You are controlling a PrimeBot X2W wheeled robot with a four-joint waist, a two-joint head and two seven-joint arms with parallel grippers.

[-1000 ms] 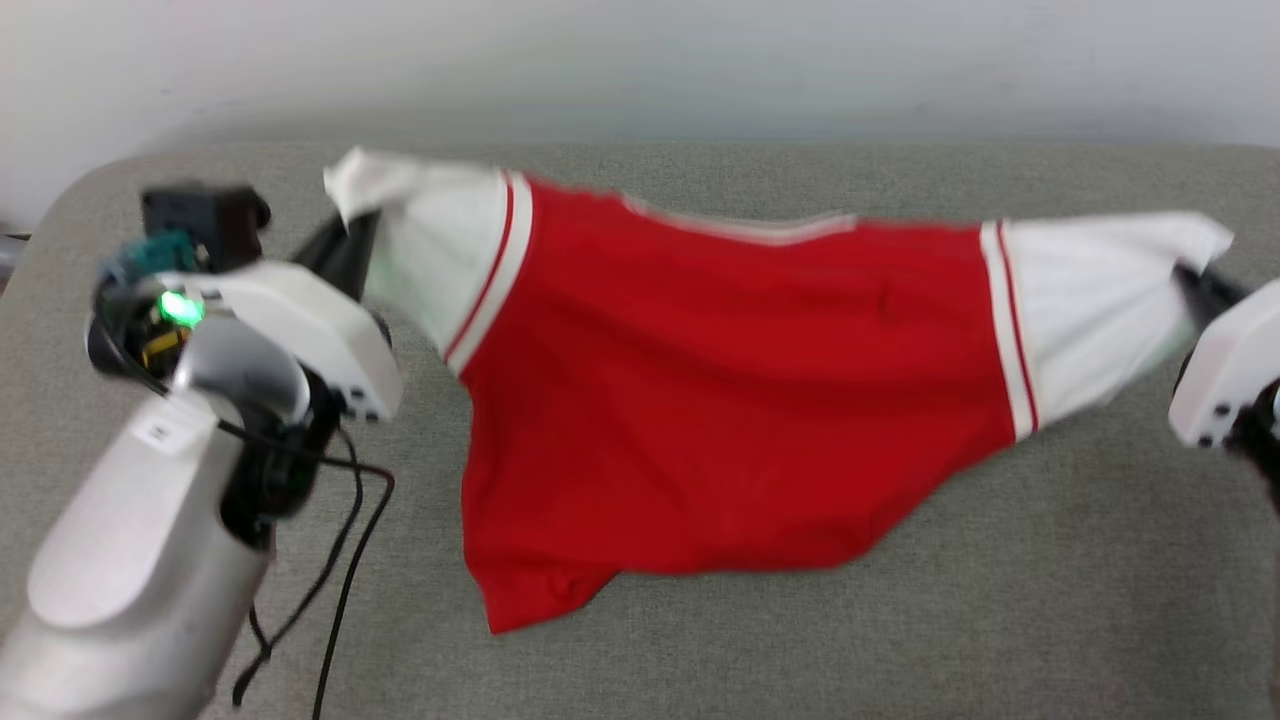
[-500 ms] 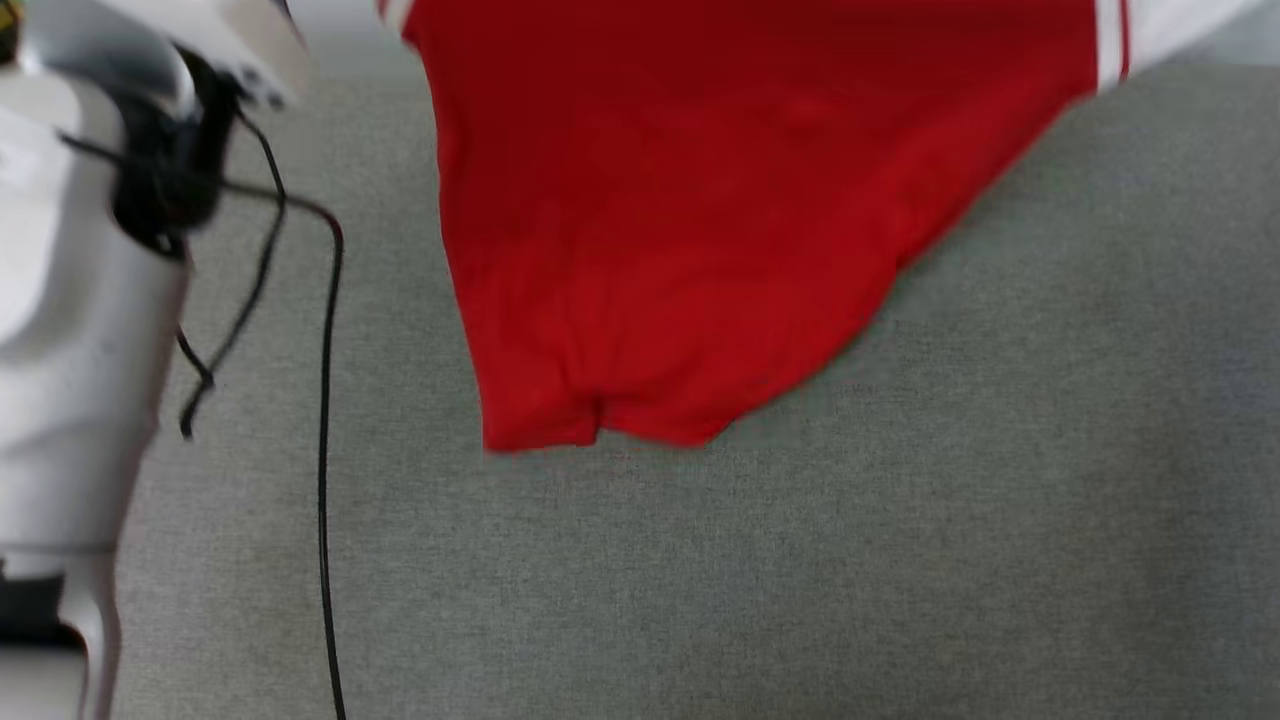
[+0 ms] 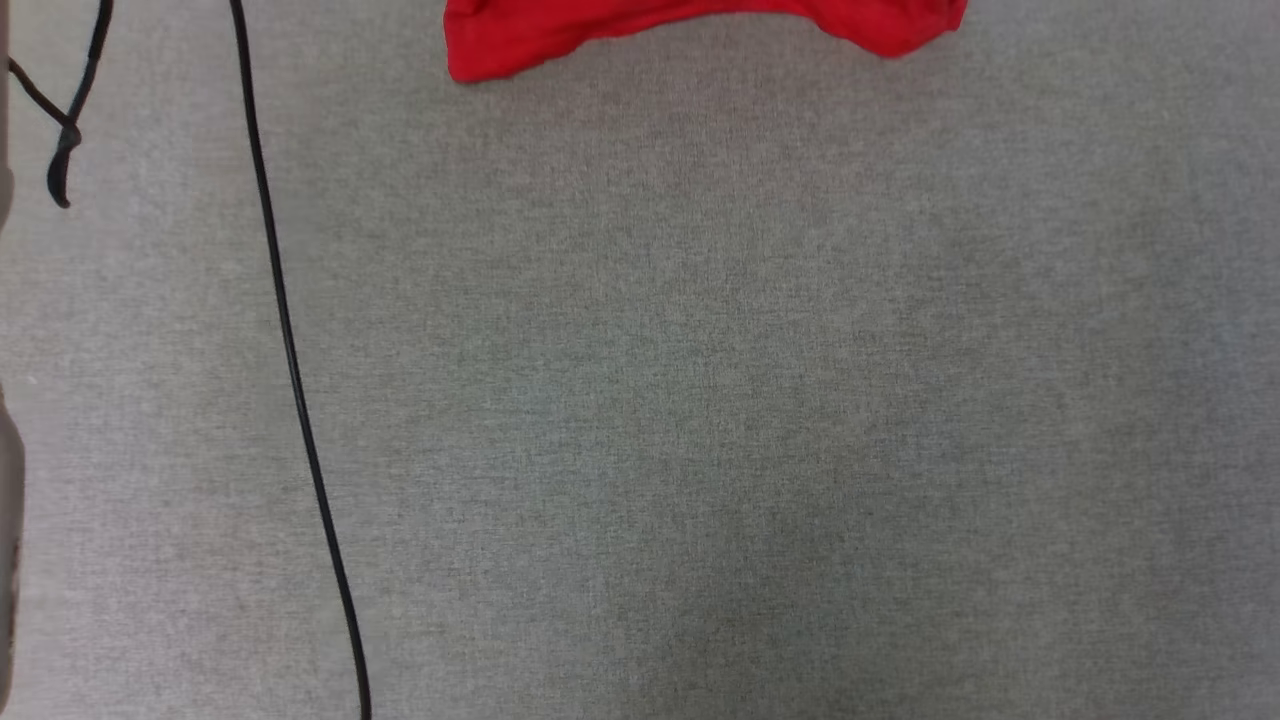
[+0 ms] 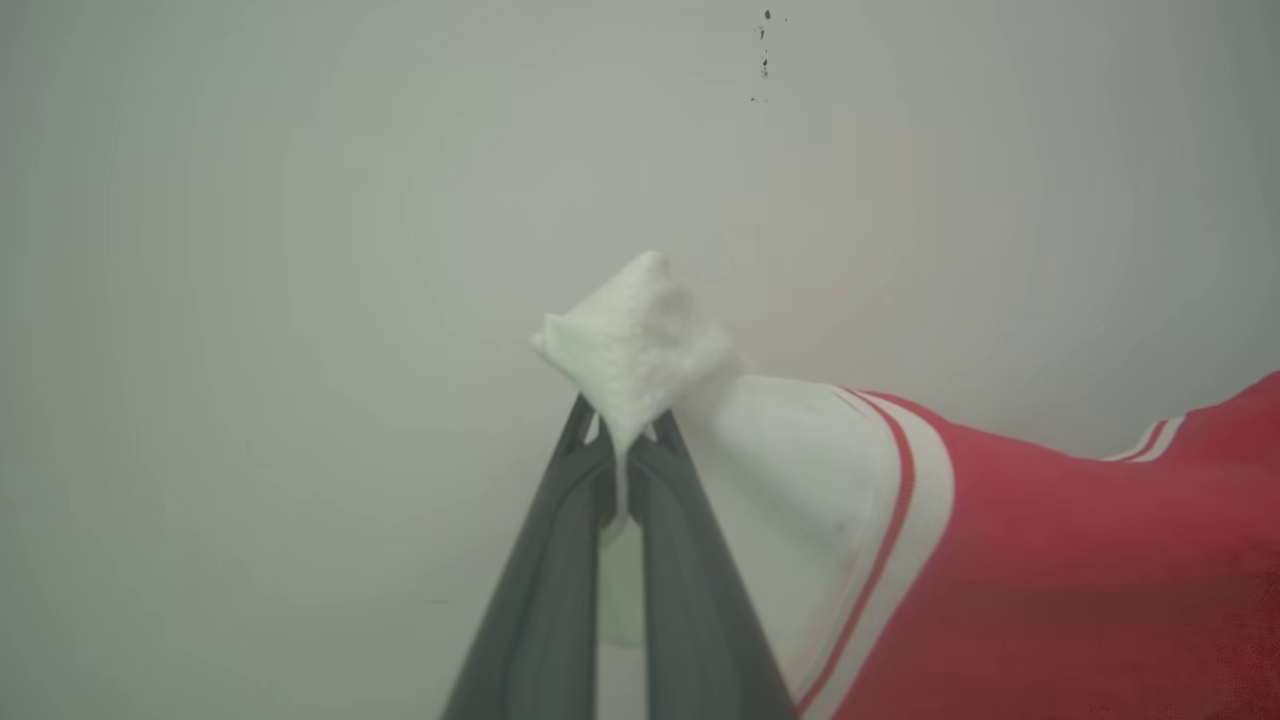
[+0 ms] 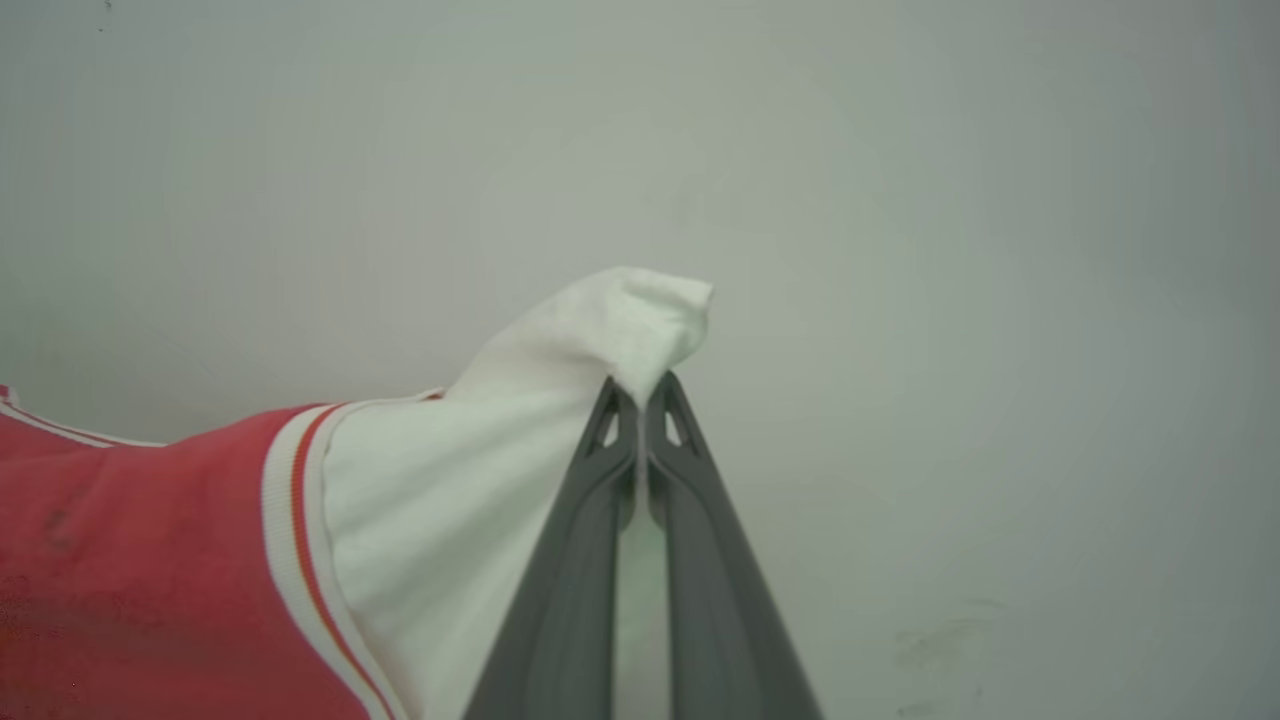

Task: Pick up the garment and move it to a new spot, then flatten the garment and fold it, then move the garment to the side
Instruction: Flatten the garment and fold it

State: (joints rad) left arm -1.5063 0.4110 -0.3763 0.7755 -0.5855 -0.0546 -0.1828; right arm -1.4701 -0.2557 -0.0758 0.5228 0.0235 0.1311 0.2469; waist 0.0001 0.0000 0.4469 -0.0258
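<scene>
Garment: The red garment (image 4: 1080, 570) hung in the air, stretched sideways between the robot's two arms and held up by its white sleeves.
Hem: Its lower hem (image 3: 700, 25) showed at the top edge of the head view, over the grey tabletop (image 3: 700, 400). Whether it brushed the cloth surface could not be told.
Left pincer: The left pincer (image 4: 622, 432) was pressed together on the bunched end of one white sleeve (image 4: 800, 470), and a tuft of fabric stuck out past its tips.
Right pincer: The right pincer (image 5: 640, 400) was clamped the same way on the end of the opposite sleeve (image 5: 470, 500), with the red-and-white stripe trim trailing away below it.
Tabletop: Bare grey fabric spread wide under the head camera, and a black cable (image 3: 290, 380) ran down its left side.
Backdrop: A pale wall (image 4: 300, 200) stood behind both grips.
Done: The pick-up looked complete, since both sleeves were secured and most of the shirt was off the surface.
In hand: The carry to a new spot appeared to be under way, with the shirt spread wide as if ready to be laid out.
Left: Nothing showed the later steps as begun. The shirt had not yet been set down, smoothed flat, folded or moved to the side.
</scene>
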